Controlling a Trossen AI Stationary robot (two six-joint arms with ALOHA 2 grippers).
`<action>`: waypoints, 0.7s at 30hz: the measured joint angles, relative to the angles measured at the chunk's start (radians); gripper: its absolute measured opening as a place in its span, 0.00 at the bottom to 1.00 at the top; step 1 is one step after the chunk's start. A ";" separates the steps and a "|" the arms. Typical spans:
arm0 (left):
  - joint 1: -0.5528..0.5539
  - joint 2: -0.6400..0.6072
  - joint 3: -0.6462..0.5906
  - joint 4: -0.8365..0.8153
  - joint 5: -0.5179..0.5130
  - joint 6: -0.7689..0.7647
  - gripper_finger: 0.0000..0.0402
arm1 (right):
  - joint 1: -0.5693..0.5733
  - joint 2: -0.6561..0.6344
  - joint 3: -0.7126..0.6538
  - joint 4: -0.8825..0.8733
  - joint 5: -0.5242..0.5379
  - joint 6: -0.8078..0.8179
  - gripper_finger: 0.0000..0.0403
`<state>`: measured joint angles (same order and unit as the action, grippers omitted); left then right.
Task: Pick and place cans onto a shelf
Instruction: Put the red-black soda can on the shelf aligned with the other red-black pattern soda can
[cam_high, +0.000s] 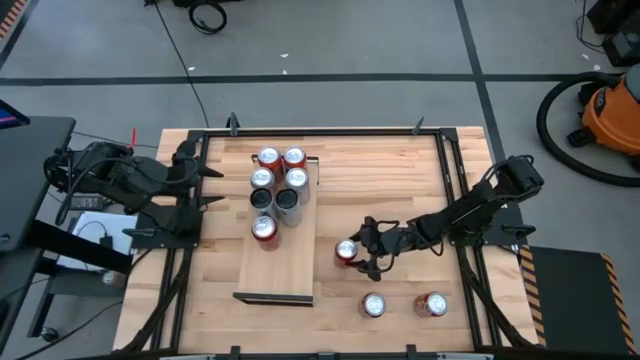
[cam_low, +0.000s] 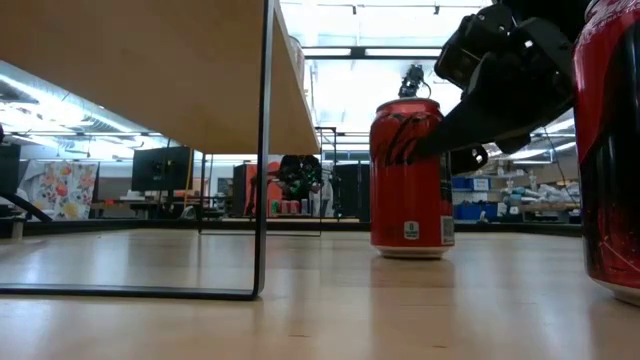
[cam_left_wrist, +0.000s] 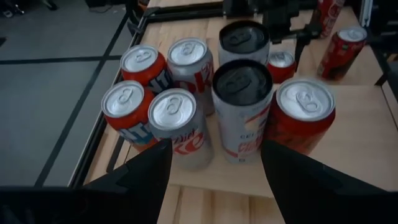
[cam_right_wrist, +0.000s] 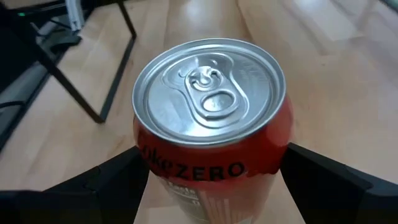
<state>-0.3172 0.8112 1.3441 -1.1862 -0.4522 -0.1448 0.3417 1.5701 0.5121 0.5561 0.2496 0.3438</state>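
The shelf (cam_high: 275, 262) is a long light board with dark end rails, left of the table's middle. Several cans (cam_high: 280, 180) stand upright at its far end; they also show in the left wrist view (cam_left_wrist: 239, 93). A red can (cam_high: 346, 251) stands upright on the table to the right of the shelf. My right gripper (cam_high: 362, 248) is open, with one finger on each side of this can (cam_right_wrist: 211, 124). Two more cans (cam_high: 374, 305) (cam_high: 431, 304) stand nearer the front edge. My left gripper (cam_high: 215, 185) is open and empty, left of the shelf's far end. My right gripper comes at the red can at a downward slant from the table's right side, with one finger (cam_right_wrist: 112, 183) on each side of the can's body (cam_right_wrist: 205, 171). I cannot tell whether the fingers touch it. The can stands upright with its base on the table (cam_low: 411, 250).
In the low view the shelf board (cam_low: 150, 70) stands raised on its dark rail (cam_low: 265, 150), with room beneath it. A red can (cam_low: 610, 150) stands close to that camera at the right. The near half of the shelf is bare board.
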 joint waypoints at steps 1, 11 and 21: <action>0.000 0.000 0.000 0.009 0.000 0.000 0.64 | -0.003 0.000 0.000 0.003 -0.012 0.000 0.87; 0.000 0.005 0.000 0.064 0.000 -0.135 0.64 | -0.043 -0.001 0.001 -0.003 -0.154 -0.061 0.88; 0.000 0.009 0.000 0.223 0.000 -0.358 0.64 | -0.001 -0.001 0.011 -0.027 -0.021 -0.118 0.86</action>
<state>-0.3172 0.8202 1.3441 -0.9632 -0.4519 -0.5029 0.3411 1.5688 0.5236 0.5290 0.2281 0.2261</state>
